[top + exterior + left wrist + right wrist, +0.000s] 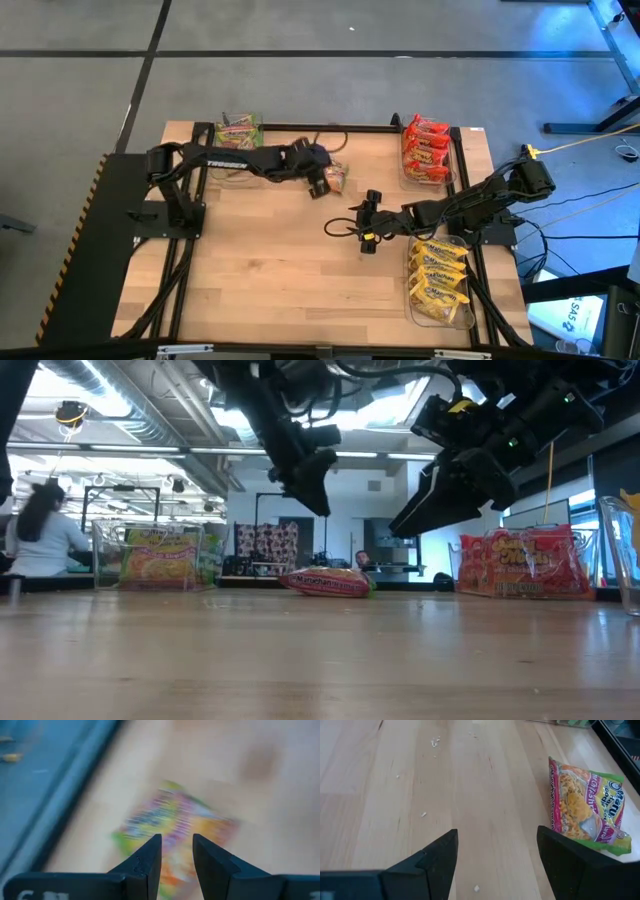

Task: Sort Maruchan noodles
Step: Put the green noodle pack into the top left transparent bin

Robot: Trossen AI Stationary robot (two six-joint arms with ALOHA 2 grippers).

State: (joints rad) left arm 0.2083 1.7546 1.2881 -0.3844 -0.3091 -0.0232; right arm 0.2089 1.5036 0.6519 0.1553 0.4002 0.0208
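One green-pink Maruchan packet (336, 178) lies flat on the table near its far middle, also seen in the low view (326, 582), the left wrist view (175, 820) and the right wrist view (585, 805). My left gripper (322, 185) (308, 485) hovers just above the packet, clear of it. Its fingers (177, 845) point down and stand open by a narrow gap. My right gripper (363, 222) (432, 510) hangs partly open (497, 850) over bare wood in the table's middle, with the packet off to one side of it.
A clear bin with green-pink packets (238, 133) (160, 558) stands at the far left. A bin of red-orange packets (427, 150) (522, 563) is at the far right, and a bin of yellow packets (440, 282) at the near right. Crumbs (435, 741) dot the wood. A person (40, 535) sits beyond the table.
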